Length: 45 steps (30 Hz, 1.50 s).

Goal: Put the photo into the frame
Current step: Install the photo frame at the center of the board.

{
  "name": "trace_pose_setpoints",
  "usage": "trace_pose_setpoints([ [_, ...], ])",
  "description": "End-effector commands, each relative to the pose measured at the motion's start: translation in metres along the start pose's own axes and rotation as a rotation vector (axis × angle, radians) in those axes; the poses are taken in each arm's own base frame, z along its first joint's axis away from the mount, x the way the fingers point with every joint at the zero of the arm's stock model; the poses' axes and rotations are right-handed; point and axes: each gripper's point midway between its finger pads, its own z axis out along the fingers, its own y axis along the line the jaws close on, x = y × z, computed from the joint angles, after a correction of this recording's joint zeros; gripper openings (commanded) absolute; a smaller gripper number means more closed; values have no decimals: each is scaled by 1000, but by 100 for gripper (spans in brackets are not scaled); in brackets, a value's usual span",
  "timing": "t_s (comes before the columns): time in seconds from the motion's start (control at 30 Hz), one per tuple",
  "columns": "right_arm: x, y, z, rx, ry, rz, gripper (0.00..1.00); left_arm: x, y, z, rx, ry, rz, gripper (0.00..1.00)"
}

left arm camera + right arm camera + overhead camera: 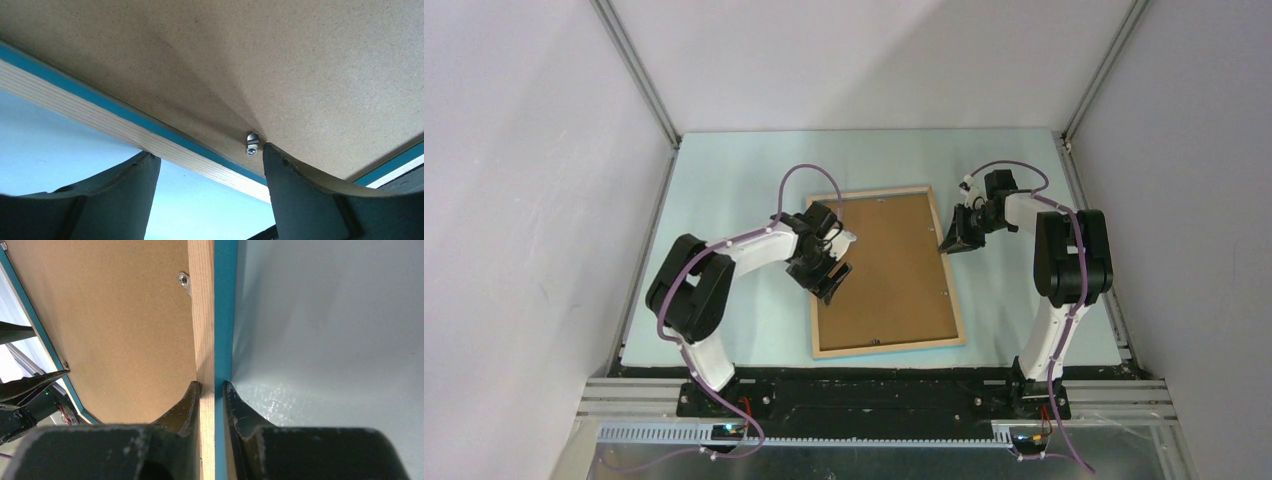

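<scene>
The frame (888,345) lies on the table with its pale wood face up, and a brown backing board (886,265) fills it. The photo is hidden. My right gripper (951,243) is at the frame's right rail. In the right wrist view this gripper (212,385) is shut on that rail (205,315), one finger on the wood side and one on the blue edge. My left gripper (832,274) is at the left rail and stands open (209,152). One of its fingertips (272,160) touches the backing board (250,60) beside a small metal clip (251,143). The other fingertip is outside the rail (100,117).
The pale blue table top (724,200) is walled by grey panels at the back and both sides. A second metal clip (184,280) sits by the right rail. The arm bases stand at the near edge (874,395).
</scene>
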Motion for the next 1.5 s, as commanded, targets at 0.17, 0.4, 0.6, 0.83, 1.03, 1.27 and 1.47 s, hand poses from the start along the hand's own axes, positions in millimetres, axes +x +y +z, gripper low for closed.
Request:
trace_pose_setpoints([
  [0.17, -7, 8, 0, 3, -18, -60, 3, -37, 6, 10, 8, -107, -12, 78],
  [0.4, -7, 7, 0, 3, -17, -59, 2, -40, 14, 10, 7, -112, -42, 72],
  [0.6, -7, 7, 0, -2, -18, -57, 2, -32, 15, 8, 6, -110, -25, 65],
  [0.83, -8, 5, -2, -1, -22, -52, 1, -13, 11, 3, 22, -77, 46, 65],
  [1.03, -9, 4, -1, 5, -24, -53, 1, 7, 7, 2, 31, -26, 107, 69],
  [1.27, -9, 4, -1, 6, -24, -56, 1, 15, 8, 1, 22, -6, 120, 71],
  [1.47, -9, 5, -2, 4, -24, -56, 1, 3, 14, -5, -15, -31, 104, 72],
])
